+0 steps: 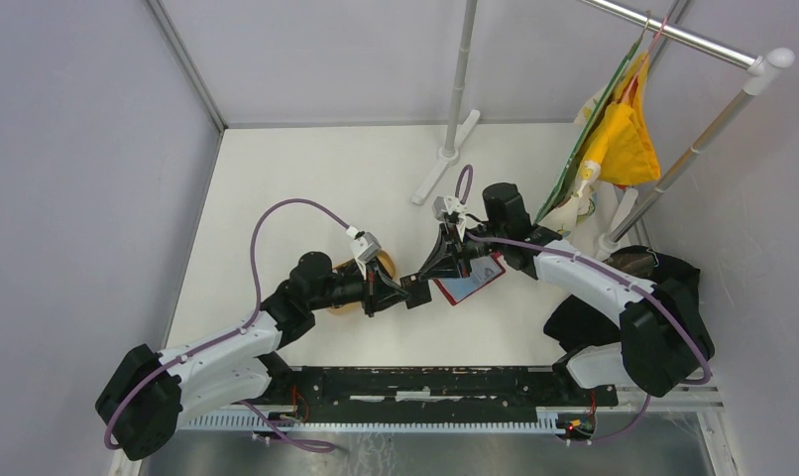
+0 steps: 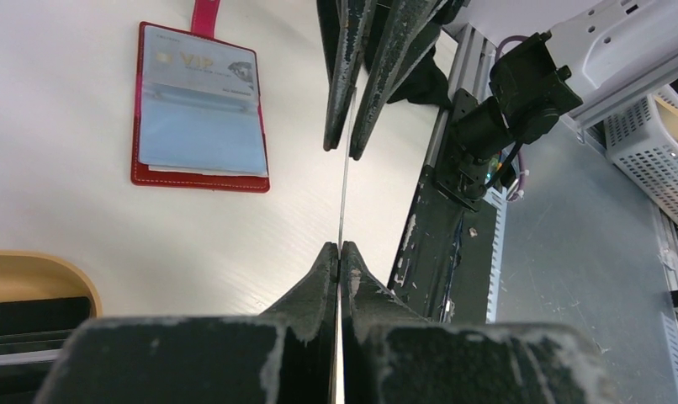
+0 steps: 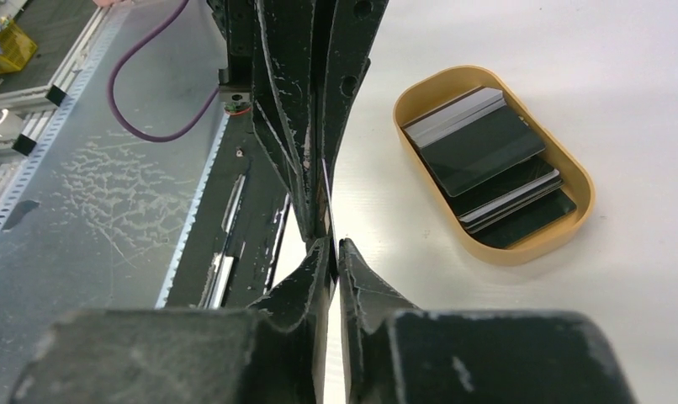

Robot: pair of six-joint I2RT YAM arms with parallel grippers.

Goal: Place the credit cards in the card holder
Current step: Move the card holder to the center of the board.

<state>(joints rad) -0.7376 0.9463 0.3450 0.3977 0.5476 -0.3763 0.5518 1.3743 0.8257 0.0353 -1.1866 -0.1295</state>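
Over the bench (image 2: 75, 223), the left jaws and right jaws meet tip to tip, each pinching an edge of a card (image 2: 343, 181) whose long axis runs front to back. The holder (image 2: 199, 109) lies open just beside them, nearer the right arm. More cards (image 3: 479, 147) sit in the tray (image 3: 508, 254) on the left arm's side.

Two end effectors hold one thin card, with a tray of cards beside them.

At the bottom centre the right end effector (image 3: 334, 246) points up, its two black fingers almost together on the lower edge of a credit card (image 3: 326, 198), which shows edge-on as a pale thin line. From the top centre the left end effector (image 3: 315, 229) comes down and pinches the same card higher up. At the right of the frame an oval tan tray (image 3: 497, 254) lies on the white counter (image 3: 622, 76) and holds overlapping cards (image 3: 483, 147), mostly black, some pale grey. At the left are a grey metal plate (image 3: 92, 194) and a purple cable (image 3: 150, 126).
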